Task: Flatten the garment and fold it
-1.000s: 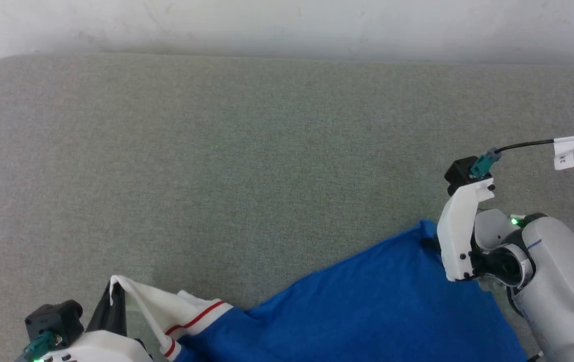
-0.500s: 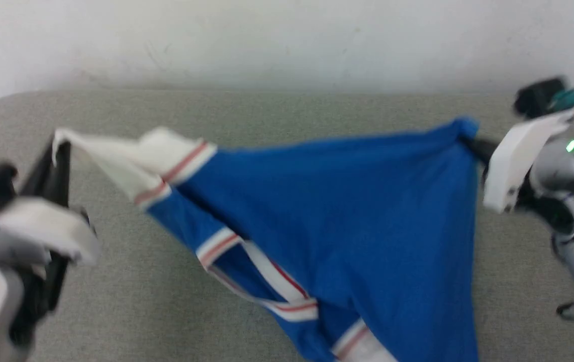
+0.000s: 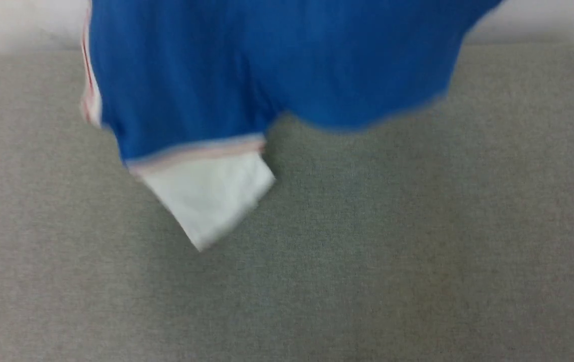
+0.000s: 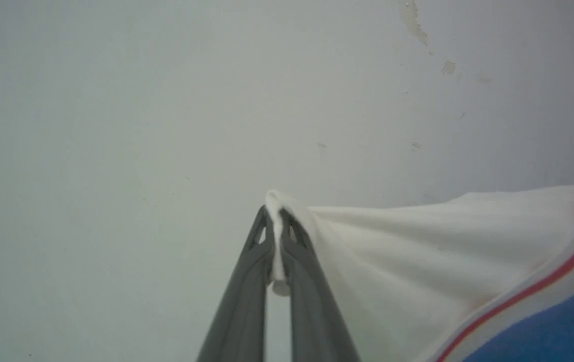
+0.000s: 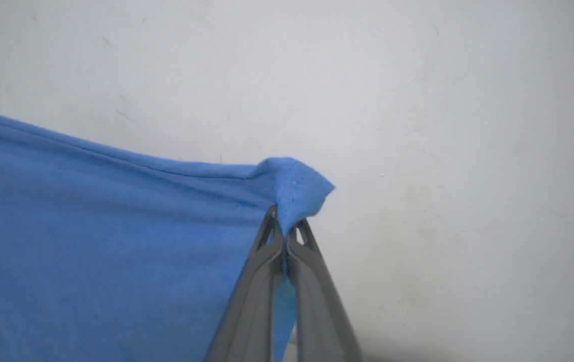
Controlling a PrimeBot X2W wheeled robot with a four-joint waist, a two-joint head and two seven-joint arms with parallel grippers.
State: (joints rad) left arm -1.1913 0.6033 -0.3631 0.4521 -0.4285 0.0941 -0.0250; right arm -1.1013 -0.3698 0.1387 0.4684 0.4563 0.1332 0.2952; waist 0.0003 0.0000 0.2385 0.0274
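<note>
Blurred garment cut off at frame top, wide worktop below. Left claw clamps white sleeve, right claw blue corner.

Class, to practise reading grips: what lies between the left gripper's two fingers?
A pinched fold of the garment, its white sleeve, lies between the fingers of the left gripper; the left wrist view shows it.

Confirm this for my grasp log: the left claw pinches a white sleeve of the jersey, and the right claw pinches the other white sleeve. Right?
No. The right claw is shut on a blue corner of the jersey, not on a sleeve, as the right wrist view shows. The left claw does pinch a white sleeve.
</note>
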